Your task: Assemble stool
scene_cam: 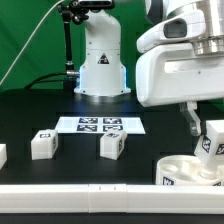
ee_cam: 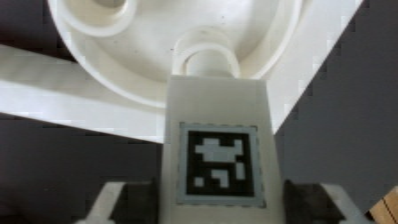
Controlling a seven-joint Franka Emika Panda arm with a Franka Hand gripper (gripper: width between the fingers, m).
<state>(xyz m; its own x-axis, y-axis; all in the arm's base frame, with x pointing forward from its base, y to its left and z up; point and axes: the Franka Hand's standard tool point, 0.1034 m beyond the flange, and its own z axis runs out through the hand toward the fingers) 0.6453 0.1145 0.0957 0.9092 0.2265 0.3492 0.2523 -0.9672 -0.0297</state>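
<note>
My gripper [scene_cam: 205,135] is shut on a white blocky stool leg [scene_cam: 212,141] that carries a black-and-white tag. It holds the leg over the round white seat [scene_cam: 185,170] at the exterior view's right, near the front rail. In the wrist view the leg [ee_cam: 219,130] runs from between my fingers [ee_cam: 121,203] toward the seat [ee_cam: 160,60], its far end at a rounded socket in the seat's hollow. Two more tagged legs lie on the black table, one [scene_cam: 43,144] toward the exterior view's left and one [scene_cam: 113,145] near the middle.
The marker board [scene_cam: 98,125] lies flat behind the loose legs. The arm's white base [scene_cam: 102,65] stands at the back. A long white rail [scene_cam: 80,192] runs along the table's front edge. Another white piece [scene_cam: 2,155] shows at the left edge.
</note>
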